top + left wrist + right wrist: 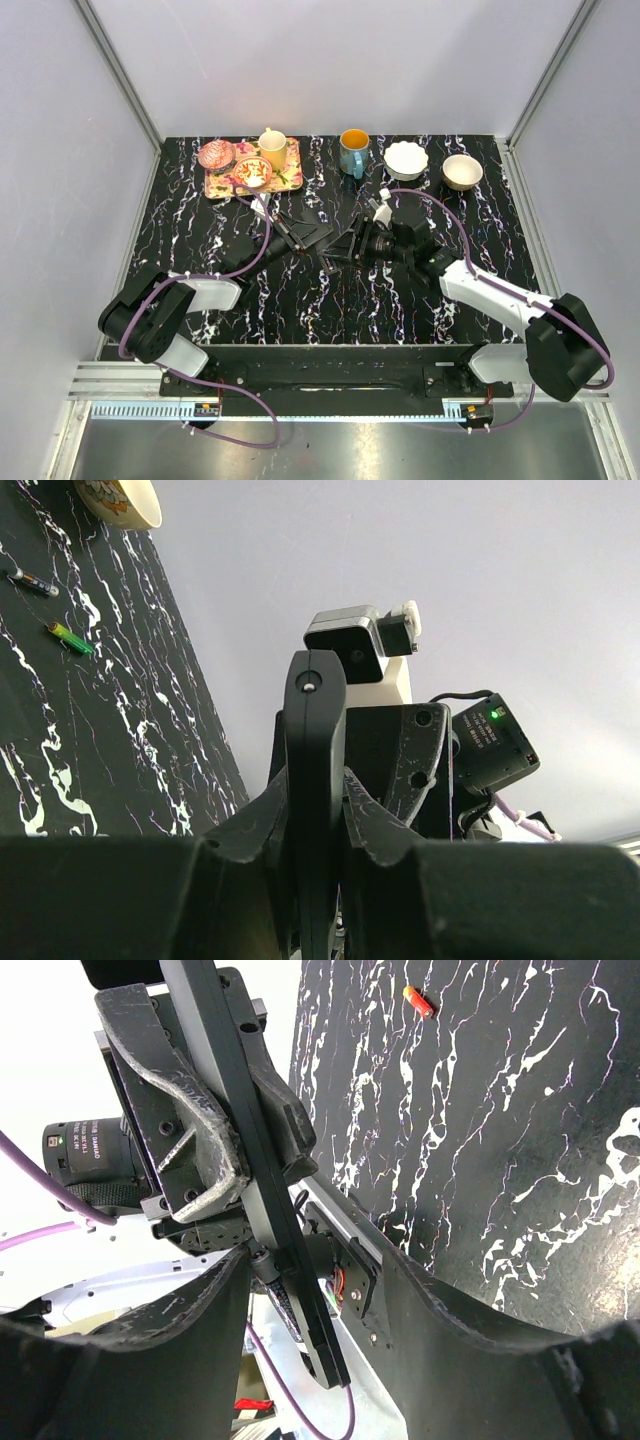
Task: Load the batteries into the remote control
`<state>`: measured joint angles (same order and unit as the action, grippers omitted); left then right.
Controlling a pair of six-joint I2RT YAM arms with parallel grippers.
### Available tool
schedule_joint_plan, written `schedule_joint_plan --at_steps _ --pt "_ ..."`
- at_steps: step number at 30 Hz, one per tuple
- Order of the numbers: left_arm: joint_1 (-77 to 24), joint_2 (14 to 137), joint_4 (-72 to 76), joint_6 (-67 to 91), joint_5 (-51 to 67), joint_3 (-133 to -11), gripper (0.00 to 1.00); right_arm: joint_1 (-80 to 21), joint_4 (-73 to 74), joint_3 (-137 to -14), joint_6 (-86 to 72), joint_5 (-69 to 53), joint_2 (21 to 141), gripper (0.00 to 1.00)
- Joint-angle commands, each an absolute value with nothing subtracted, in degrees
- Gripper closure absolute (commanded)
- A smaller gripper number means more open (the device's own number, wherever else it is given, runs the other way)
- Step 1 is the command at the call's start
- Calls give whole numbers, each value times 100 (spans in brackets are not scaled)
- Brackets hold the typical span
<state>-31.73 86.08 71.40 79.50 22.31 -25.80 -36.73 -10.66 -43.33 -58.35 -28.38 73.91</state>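
Observation:
The black remote control (pixel 314 770) is a thin slab seen edge-on, clamped between my left gripper's (pixel 316 865) fingers. In the top view my left gripper (pixel 303 236) and right gripper (pixel 346 248) meet at mid-table. In the right wrist view the remote (pixel 262 1200) runs down between my right gripper's (pixel 312 1355) open fingers, which stand on either side of its end without closing on it. Two batteries lie on the table far from the left gripper: a dark one (pixel 35 582) and a green one (pixel 70 638). An orange-tipped battery (pixel 419 1002) lies on the table beyond.
A floral tray (pixel 290 180) with a pink dish, a small bowl and a yellow cup stands at the back left. A blue mug (pixel 353 152) and two bowls (pixel 406 160) (pixel 462 172) stand along the back. One bowl's rim (pixel 122 502) shows near the batteries.

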Motion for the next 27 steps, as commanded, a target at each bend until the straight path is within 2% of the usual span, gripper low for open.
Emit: schedule_joint_plan --at_steps 1,11,15,16,19,21,23,25,26,27 --pt "-3173 8385 8859 7989 2232 -2848 100 -3639 -1213 -4210 -5880 -3023 7488 41" --pt "-3173 8385 8824 7980 2267 -2909 100 -3639 -1406 -4078 -5950 -3182 7585 44" --pt "-3173 8359 8824 7989 2259 -2927 100 -3647 -1450 -4026 -5950 -3208 7602 50" --pt "-3173 8358 8816 7989 2267 -2927 100 -3639 -1468 -4017 -5950 -3225 7603 52" --pt "-3182 8358 8815 7998 2259 -2944 100 -3647 -1599 -3929 -5994 -3287 7664 67" --pt "-3173 8341 8807 7989 2259 -2944 100 -3639 -1670 -3885 -6020 -3322 7690 80" --pt "-3173 8350 8807 7989 2259 -2944 100 -3639 -1687 -3885 -6038 -3349 7699 85" --pt "-3173 8367 8798 7972 2267 -2901 100 -3639 -1679 -3911 -6038 -3357 7691 82" --pt "-3182 8376 8798 7963 2268 -2874 100 -3639 -1627 -3963 -6038 -3349 7682 78" --pt "-3182 8359 8798 7963 2259 -2857 100 -3639 -1591 -3990 -6038 -3357 7673 66"
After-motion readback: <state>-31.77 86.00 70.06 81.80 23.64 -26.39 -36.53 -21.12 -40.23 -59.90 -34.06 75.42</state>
